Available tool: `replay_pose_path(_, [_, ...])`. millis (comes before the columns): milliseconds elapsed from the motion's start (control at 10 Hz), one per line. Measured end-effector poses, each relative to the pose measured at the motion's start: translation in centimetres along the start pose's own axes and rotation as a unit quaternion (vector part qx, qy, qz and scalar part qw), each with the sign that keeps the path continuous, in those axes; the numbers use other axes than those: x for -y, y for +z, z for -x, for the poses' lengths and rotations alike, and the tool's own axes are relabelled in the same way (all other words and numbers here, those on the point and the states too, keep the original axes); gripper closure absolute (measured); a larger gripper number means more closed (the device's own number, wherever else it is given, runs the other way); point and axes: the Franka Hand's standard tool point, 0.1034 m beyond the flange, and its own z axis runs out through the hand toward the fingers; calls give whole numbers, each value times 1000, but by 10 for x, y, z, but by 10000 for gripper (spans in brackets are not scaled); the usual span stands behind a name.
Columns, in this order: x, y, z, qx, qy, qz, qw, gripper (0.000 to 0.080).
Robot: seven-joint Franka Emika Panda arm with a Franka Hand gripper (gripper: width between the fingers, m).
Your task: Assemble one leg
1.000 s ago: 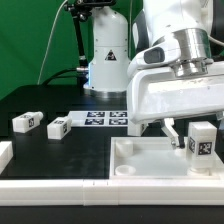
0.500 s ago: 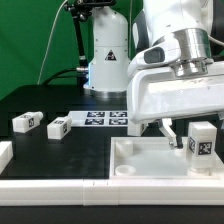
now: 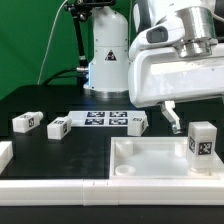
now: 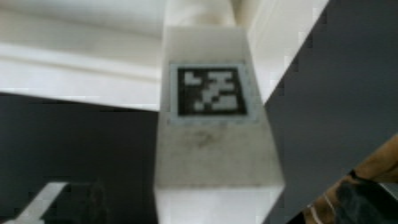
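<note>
One leg [image 3: 202, 143], a small white block with a square tag, stands upright in the near right corner of the large white tray-like piece [image 3: 150, 162]. My gripper [image 3: 186, 118] hangs just above and to the left of it, apart from it; one light grey finger [image 3: 173, 116] shows, and the jaws look open and empty. In the wrist view the same leg [image 4: 217, 110] fills the middle, tag facing the camera, and the fingers are not clear. Three more legs lie on the black table [image 3: 26, 122], [image 3: 57, 127], [image 3: 137, 121].
The marker board [image 3: 104, 119] lies flat between the loose legs. A white robot base [image 3: 105, 55] stands behind it. A white part edge [image 3: 4, 153] sits at the exterior view's left, and a white rail [image 3: 55, 190] runs along the front.
My gripper has risen off the leg, which stays standing in the tray. The fingers that flanked the leg are now above its top.
</note>
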Motion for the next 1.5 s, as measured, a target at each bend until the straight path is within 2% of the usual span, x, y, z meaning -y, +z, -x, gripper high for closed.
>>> replay_pose_path(200, [7, -1, 3, 96, 1, -18, 995, 151])
replay_pose_path(300, [8, -2, 3, 127, 2, -23, 992, 151])
replay_pose_path(400, [4, -4, 12, 182, 4, -28, 983, 151])
replay_pose_path(600, [0, -6, 13, 258, 7, -40, 965, 151])
replay_pose_path(700, [1, -5, 9, 267, 7, -43, 963, 151])
replay_pose_path(900, [0, -3, 8, 260, 7, -42, 965, 151])
replay_pose_path(1000, [1, -3, 9, 260, 13, -40, 965, 151])
replay_pose_path(1100, [1, 1, 9, 257, 33, -33, 965, 151])
replay_pose_path(1300, [-2, 6, 10, 256, 28, -33, 966, 151])
replay_pose_path(1500, [2, 7, 11, 254, 28, -33, 966, 151])
